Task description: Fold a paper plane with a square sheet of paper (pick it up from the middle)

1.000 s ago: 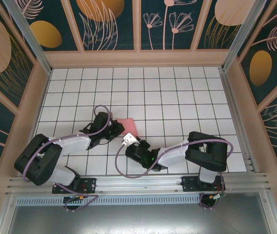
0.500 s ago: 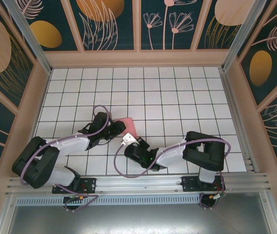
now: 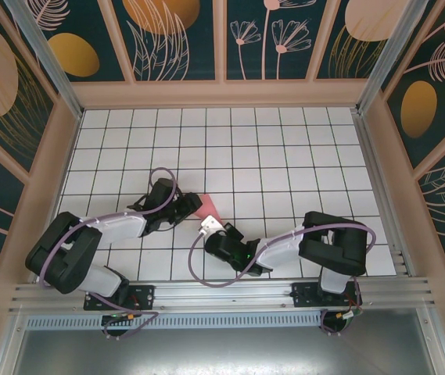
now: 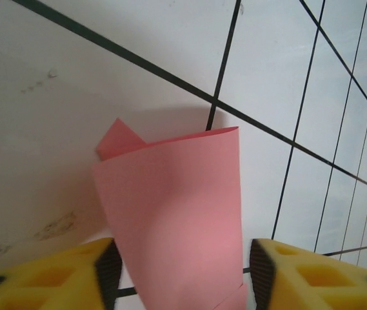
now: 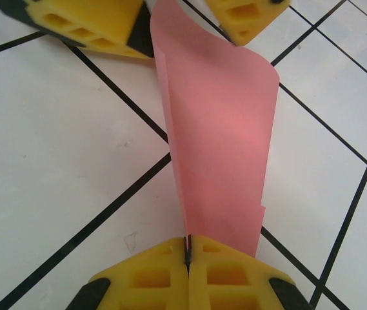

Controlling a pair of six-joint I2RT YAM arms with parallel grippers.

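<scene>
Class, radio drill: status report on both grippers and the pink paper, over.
Right gripper shut on one end of pink paper. Left gripper open, straddling other end. Paper folded, curled; nothing blocking.

I list: sheet of paper, thin, matt, smooth. Left gripper fingers, matt yellow moulded plastic; pads, black, rubbery-looking. Table, white, smooth, faintly glossy, smudged. Front rail, brushed metal.

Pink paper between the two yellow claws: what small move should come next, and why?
Probably the left gripper should close gently on the pink paper. The right gripper is shut on one end of the curled, half-folded sheet, while the left gripper's jaws stand open on either side of the other end, with gaps showing. A second pinch would steady the sheet for creasing.
</scene>
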